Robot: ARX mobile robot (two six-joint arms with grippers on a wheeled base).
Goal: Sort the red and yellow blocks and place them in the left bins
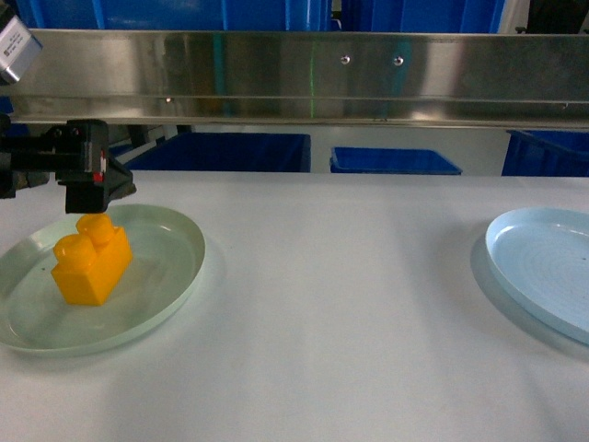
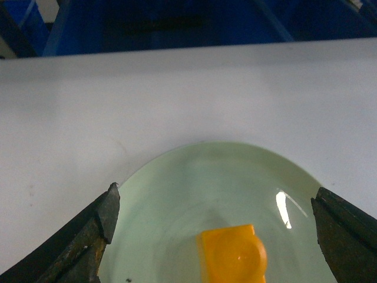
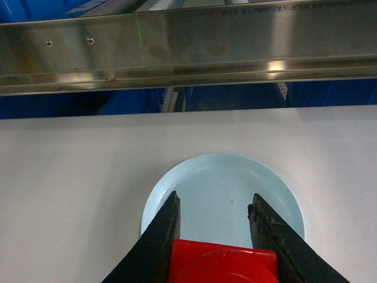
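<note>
The yellow block, orange-yellow with two round studs, stands in the left bin, a shallow pale green plate. My left gripper hangs open just above and behind the block without touching it. In the left wrist view its fingers spread wide over the plate, and the block lies below, between them and apart from both. The red block is clamped between the fingers of my right gripper, held over a light blue plate. The right gripper is out of the head view.
The light blue plate lies at the table's right edge. A steel rail runs across behind the white table, with blue crates beyond it.
</note>
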